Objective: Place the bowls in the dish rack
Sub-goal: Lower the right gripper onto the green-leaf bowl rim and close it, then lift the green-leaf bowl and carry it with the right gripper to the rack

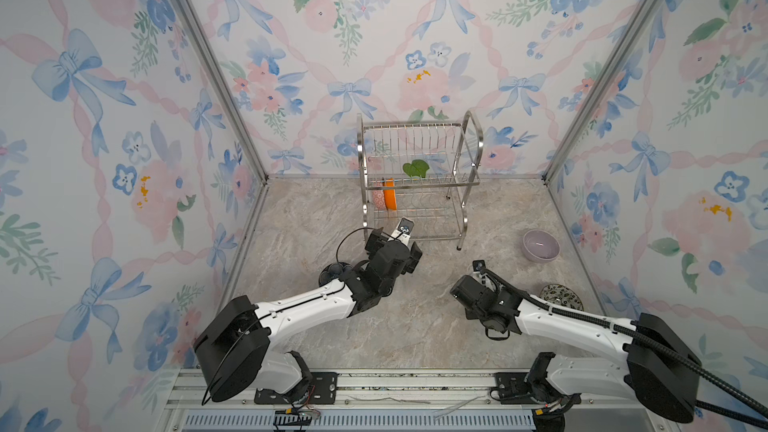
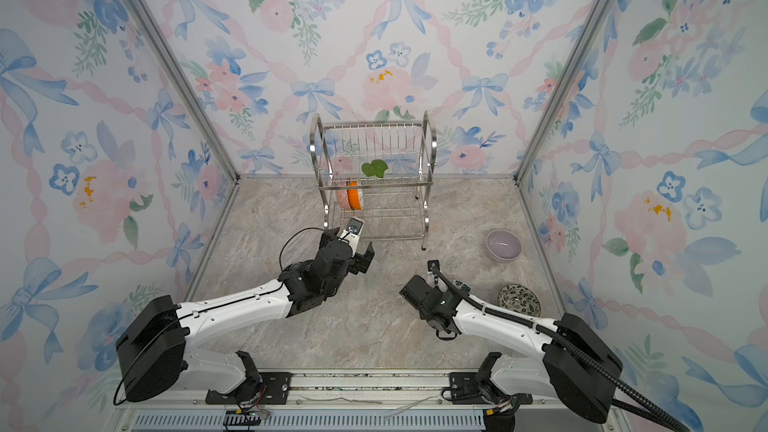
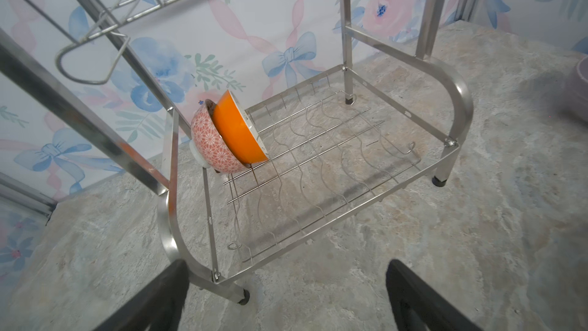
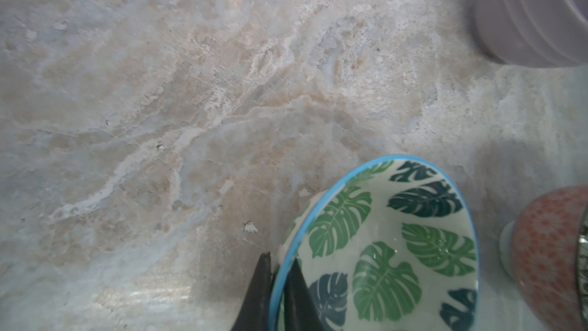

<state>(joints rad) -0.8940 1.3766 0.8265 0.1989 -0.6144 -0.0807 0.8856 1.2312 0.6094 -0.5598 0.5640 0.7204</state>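
Two loaded: pink bowl (image 3: 210,141) and orange bowl (image 3: 238,132), lower tier of rack (image 1: 467,184), frame centre. Right end effector (image 4: 280,259) clenched on leaf bowl (image 4: 391,243) rim (right of centre, over table (image 1: 415,326)). Left end effector (image 3: 286,269) released. Lilac bowl (image 1: 541,246) not yet loaded.

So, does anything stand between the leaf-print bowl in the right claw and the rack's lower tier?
Only the open left claw, hovering before the lower tier of the dish rack. The pink-patterned bowl and orange bowl fill its left end; the other slots look free for the leaf-print bowl.

left claw (image 3: 286,264) spread wide | right claw (image 4: 281,257) pinched closed
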